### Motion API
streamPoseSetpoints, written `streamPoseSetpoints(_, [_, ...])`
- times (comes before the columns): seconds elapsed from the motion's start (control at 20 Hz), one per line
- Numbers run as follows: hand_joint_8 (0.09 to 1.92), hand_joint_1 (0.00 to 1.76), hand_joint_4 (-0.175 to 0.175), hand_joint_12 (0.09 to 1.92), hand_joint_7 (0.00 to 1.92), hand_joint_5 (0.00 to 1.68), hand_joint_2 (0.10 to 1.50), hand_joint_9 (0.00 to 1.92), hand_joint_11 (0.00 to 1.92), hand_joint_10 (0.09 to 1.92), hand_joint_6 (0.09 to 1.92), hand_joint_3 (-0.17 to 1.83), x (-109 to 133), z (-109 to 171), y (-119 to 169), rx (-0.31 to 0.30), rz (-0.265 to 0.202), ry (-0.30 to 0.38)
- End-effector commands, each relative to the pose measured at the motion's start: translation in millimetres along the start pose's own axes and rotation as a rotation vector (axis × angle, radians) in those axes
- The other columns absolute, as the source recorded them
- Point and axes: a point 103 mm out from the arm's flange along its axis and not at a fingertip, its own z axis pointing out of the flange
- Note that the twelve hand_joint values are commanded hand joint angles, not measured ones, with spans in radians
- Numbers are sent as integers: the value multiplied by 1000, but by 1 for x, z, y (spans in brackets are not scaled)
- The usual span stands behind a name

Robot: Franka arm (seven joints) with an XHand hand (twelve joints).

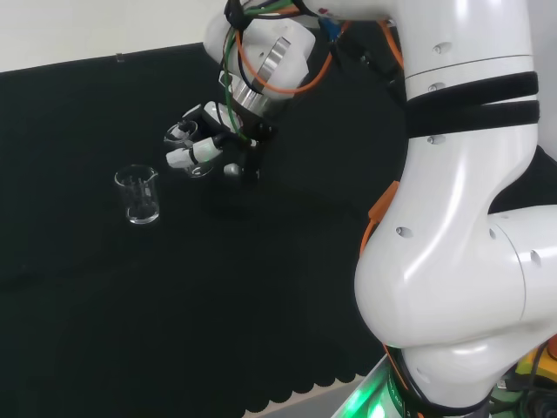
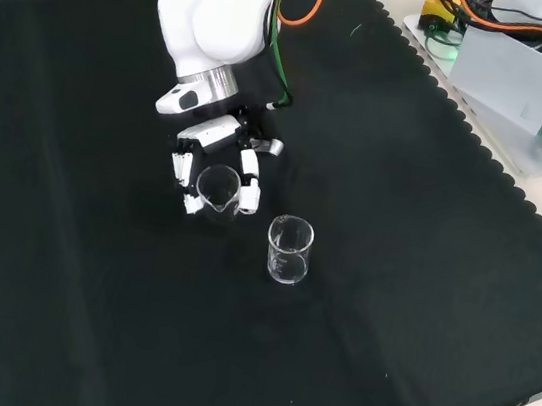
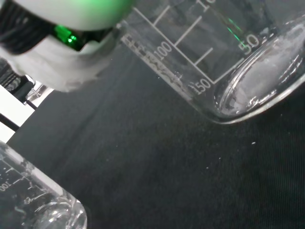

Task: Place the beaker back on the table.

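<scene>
A clear glass beaker [image 2: 216, 189] sits between the curled fingers of my black and white hand [image 2: 220, 150], just above or on the black cloth; I cannot tell which. In the head view the same beaker [image 1: 185, 146] shows left of the hand [image 1: 216, 135], with white fingertips [image 1: 189, 155] wrapped round its wall. The wrist view has this beaker [image 3: 224, 62] close and large, tilted, with printed scale marks, next to a blurred white part of the hand [image 3: 57, 57]. A second clear beaker [image 2: 288, 249] stands upright on the cloth nearby.
The second beaker [image 1: 139, 194] stands free to the lower left of the hand in the head view, and its base shows in the wrist view. The arm's white links [image 1: 470, 200] stand at the head view's right. Grey equipment and cables [image 2: 512, 65] lie beyond the cloth's edge.
</scene>
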Motion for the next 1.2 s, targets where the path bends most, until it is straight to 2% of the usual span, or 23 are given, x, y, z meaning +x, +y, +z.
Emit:
streamPoseSetpoints(0.05, [87, 1152, 114, 733, 1769, 1336, 671, 1645, 1327, 87, 533, 592, -3, 1, -1, 4, 0, 1])
streamPoseSetpoints(0.1, [87, 1152, 113, 735, 1767, 1336, 671, 1644, 1326, 87, 531, 591, -4, 2, -1, 6, 4, 0])
streamPoseSetpoints(0.2, [87, 1156, 82, 749, 1745, 1334, 690, 1635, 1317, 87, 521, 558, -7, 3, -3, 7, 12, -1])
streamPoseSetpoints(0.35, [87, 1151, 59, 782, 1685, 1302, 762, 1604, 1278, 87, 537, 440, -12, 4, -5, 15, 20, 7])
streamPoseSetpoints(0.45, [87, 1138, 61, 816, 1630, 1250, 840, 1570, 1226, 87, 597, 319, -14, 4, -6, 24, 19, 8])
streamPoseSetpoints(0.5, [87, 1128, 79, 852, 1593, 1228, 877, 1539, 1161, 87, 620, 256, -16, 5, -7, 37, 13, 18])
streamPoseSetpoints(0.55, [87, 1128, 53, 895, 1554, 1142, 854, 1505, 1089, 87, 642, 213, -17, 5, -8, 42, 9, 25])
streamPoseSetpoints(0.65, [87, 1120, 2, 976, 1458, 947, 746, 1418, 938, 87, 742, 290, -18, 5, -9, 56, 1, 36])
streamPoseSetpoints(0.7, [87, 1088, -18, 1069, 1322, 764, 682, 1292, 739, 87, 757, 347, -18, 5, -10, 65, -5, 35])
streamPoseSetpoints(0.8, [87, 1023, -45, 1232, 1073, 487, 595, 1058, 386, 87, 721, 419, -17, 4, -11, 72, -10, 33])
streamPoseSetpoints(0.9, [87, 984, -56, 1285, 844, 350, 555, 855, 129, 87, 612, 455, -14, 2, -12, 76, -19, 22])
streamPoseSetpoints(1.0, [87, 961, -63, 1210, 687, 303, 536, 712, 31, 87, 453, 462, -12, 0, -13, 83, -23, 1])
streamPoseSetpoints(1.2, [87, 934, -67, 1130, 609, 305, 533, 646, 0, 87, 303, 446, -10, -10, -18, 81, -14, -12])
